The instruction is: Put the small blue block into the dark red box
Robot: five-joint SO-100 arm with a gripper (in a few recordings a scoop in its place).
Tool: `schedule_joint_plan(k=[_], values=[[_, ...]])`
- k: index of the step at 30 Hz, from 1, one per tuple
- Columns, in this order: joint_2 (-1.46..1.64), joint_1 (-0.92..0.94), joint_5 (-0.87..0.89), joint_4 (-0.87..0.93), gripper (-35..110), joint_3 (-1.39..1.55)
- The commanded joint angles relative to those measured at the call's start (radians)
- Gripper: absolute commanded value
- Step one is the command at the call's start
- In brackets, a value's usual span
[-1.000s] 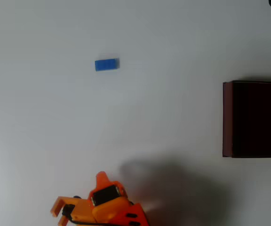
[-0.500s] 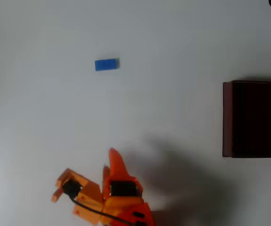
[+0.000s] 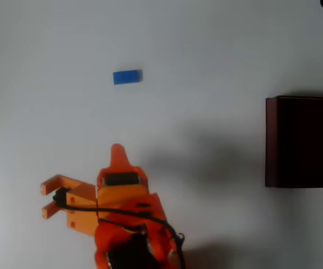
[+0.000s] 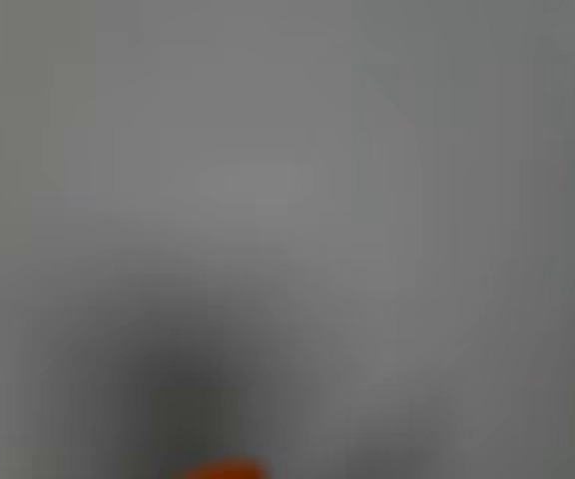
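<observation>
Overhead view: small blue block (image 3: 127,77) lies flat on the white table (image 3: 217,50), upper left of centre, long side running left-right, nothing touching it. Dark red box (image 3: 303,142) sits at the right edge, cut off by the frame on its right side; inside is nearly black, no detail readable. Orange arm comes in from the bottom edge, lower left of centre, base cropped. Gripper (image 3: 116,154) shows one pointed finger tip aimed up-frame toward the block, well apart from it; second finger not made out, so cannot tell if the pincer is spread or closed. Orange bracket with a black cable sticks out left of the arm. Small dark object clipped at the top right corner, unidentifiable. Wrist view: fully blurred grey, just an orange sliver (image 4: 223,469) at the bottom edge.
</observation>
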Motion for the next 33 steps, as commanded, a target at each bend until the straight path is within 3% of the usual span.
schedule_joint_plan(k=[1,18,33], values=[[-0.186,0.023,-0.063,0.028,24,-0.150],[-0.693,0.081,-0.207,0.081,24,-0.565],[-1.109,0.057,-0.192,0.245,24,-1.062]])
